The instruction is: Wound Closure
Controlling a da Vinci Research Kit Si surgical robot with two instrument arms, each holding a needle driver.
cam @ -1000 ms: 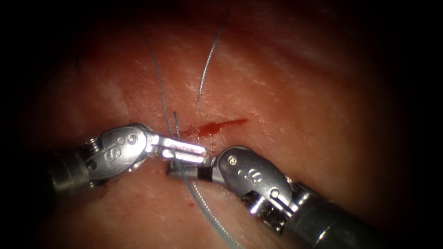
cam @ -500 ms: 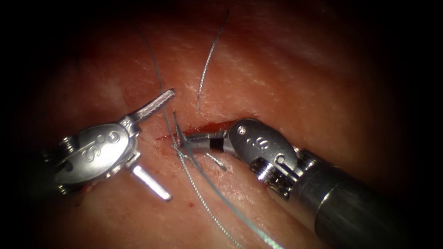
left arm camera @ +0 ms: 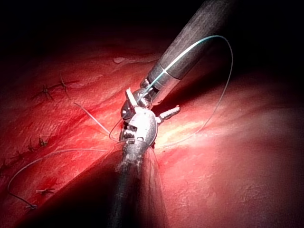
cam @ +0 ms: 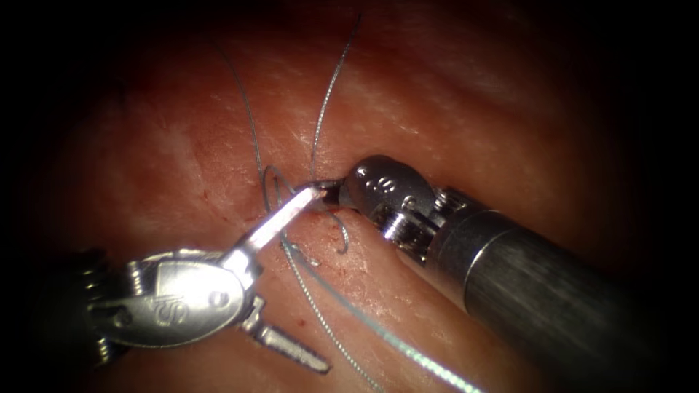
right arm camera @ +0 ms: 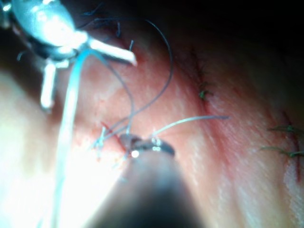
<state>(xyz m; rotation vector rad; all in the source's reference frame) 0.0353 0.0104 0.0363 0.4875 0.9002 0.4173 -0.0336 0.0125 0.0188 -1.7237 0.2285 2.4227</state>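
Left tool (cam: 287,280) jaws spread wide, empty, upper jaw tip touching thread (cam: 320,298) loop at cut (cam: 320,206). Right tool (cam: 329,191) clamped on thread at cut. Needle: cannot tell where. Risk: open jaw snagging loop, loosening it. Thread's long strand runs from cut toward lower right

The tissue (cam: 466,124) carries everything. Thread (cam: 342,306) lies across its surface just beside the left tool (cam: 295,276), whose jaws gape, and loops at the right tool (cam: 328,191) tip.
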